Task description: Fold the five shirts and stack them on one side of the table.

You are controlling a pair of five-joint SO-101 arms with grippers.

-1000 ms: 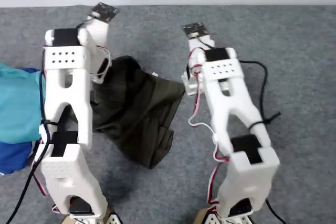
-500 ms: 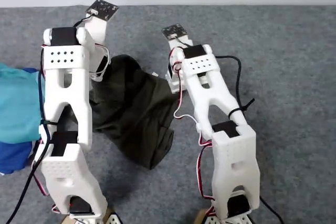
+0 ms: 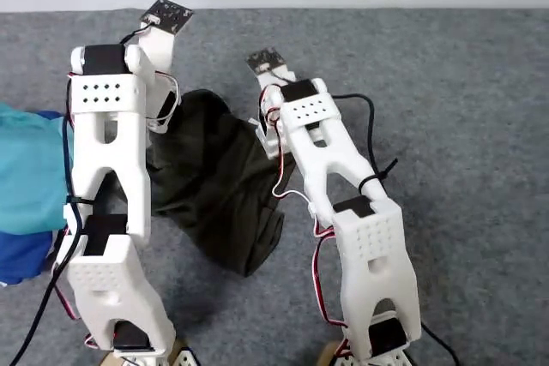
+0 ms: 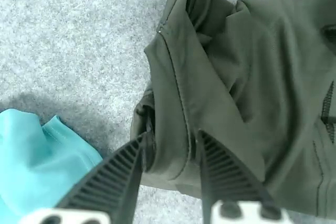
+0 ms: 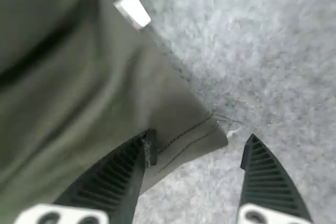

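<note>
1. Left gripper [image 4: 170, 153]: fingers part open above a fold at the edge of the dark olive shirt [image 3: 223, 186]; the cloth shows below the gap between them; the arm stretches forward over the shirt, wrist bent down at its far side.
2. Right gripper [image 5: 198, 142]: fingers spread open, tips down at the table [image 3: 463, 83]; the arm is angled inward toward the shirt's edge.
3. Dark olive shirt: crumpled on the table between the two arms; one hemmed corner lies between the right fingers, touching one finger and apart from the other, which stands over bare grey surface; a white tag [image 5: 132, 10] sits on the edge beyond the fingertips.
4. Teal shirt [image 3: 30, 169]: near the left fingers, on their outer side; it rests on a blue shirt [image 3: 21, 255].
</note>
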